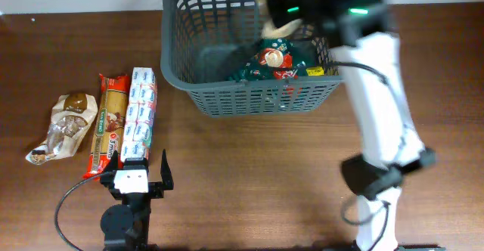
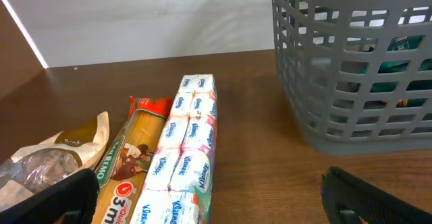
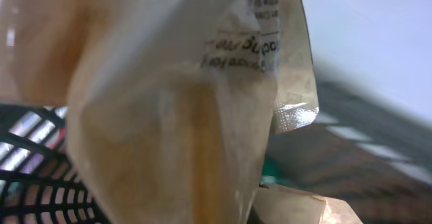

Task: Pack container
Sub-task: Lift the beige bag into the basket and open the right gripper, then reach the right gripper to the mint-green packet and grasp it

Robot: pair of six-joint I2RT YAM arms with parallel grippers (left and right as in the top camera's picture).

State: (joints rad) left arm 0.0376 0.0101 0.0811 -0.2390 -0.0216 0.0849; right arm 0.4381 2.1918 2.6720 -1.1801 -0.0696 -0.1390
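The dark grey basket (image 1: 227,100) stands at the back middle of the table; it also shows in the left wrist view (image 2: 351,69). Green and red packets (image 1: 272,62) lie inside it. My right gripper (image 1: 291,13) is over the basket, shut on a tan translucent packet (image 1: 281,29). That packet fills the right wrist view (image 3: 169,102) and hides the fingers; the basket lattice (image 3: 34,183) shows below it. My left gripper (image 1: 138,177) is open and empty near the front edge, just in front of the packets on the left.
On the left lie a Kleenex tissue pack (image 1: 140,115) (image 2: 185,150), a long pasta packet (image 1: 110,122) (image 2: 131,156) and a clear bag with a brown label (image 1: 64,126) (image 2: 54,156). The right arm's base (image 1: 374,183) stands at the front right.
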